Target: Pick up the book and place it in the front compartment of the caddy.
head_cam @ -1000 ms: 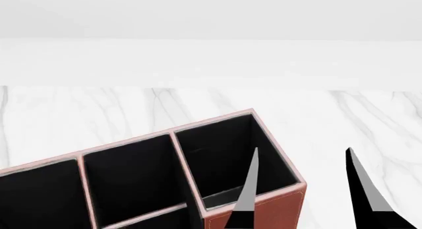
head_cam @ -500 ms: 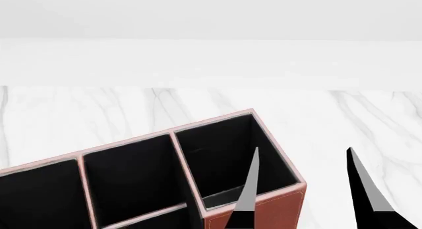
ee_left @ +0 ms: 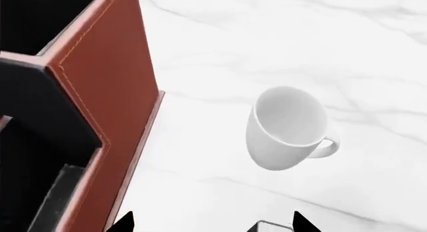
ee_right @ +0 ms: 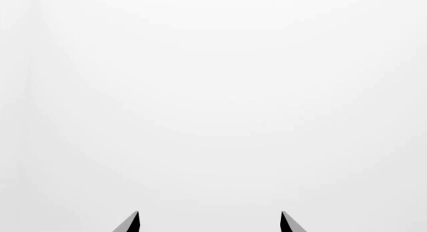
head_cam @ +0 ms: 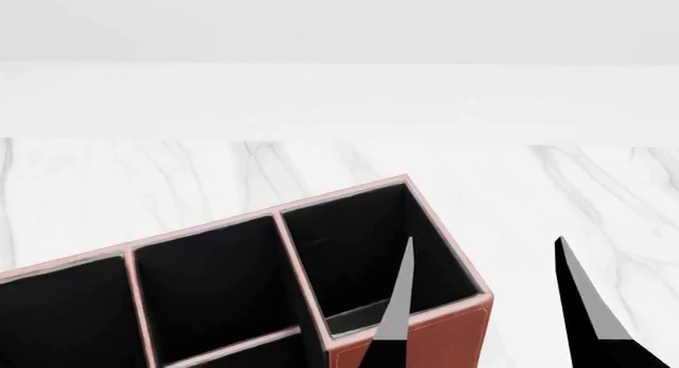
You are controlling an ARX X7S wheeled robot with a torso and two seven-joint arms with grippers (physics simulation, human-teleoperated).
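Sim desk/office: marble top (head_cam: 127,185), caddy (head_cam: 424,340), mug (ee_left: 287,127).

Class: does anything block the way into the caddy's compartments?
Nothing visible does: the caddy compartments stand open-topped. The mug sits apart beside it. One finger of the open left gripper overlaps its corner. The book just shows at the bottom of the left wrist view.

A white marble tabletop (head_cam: 159,185) with thin grey veins fills the lower part of the head view and runs back to a straight far edge. Behind it stands a plain white wall (head_cam: 339,26), with a slightly brighter band just above the table edge. The light is even and soft, casting only faint shadows on the marble. The right wrist view shows nothing but blank white surface.
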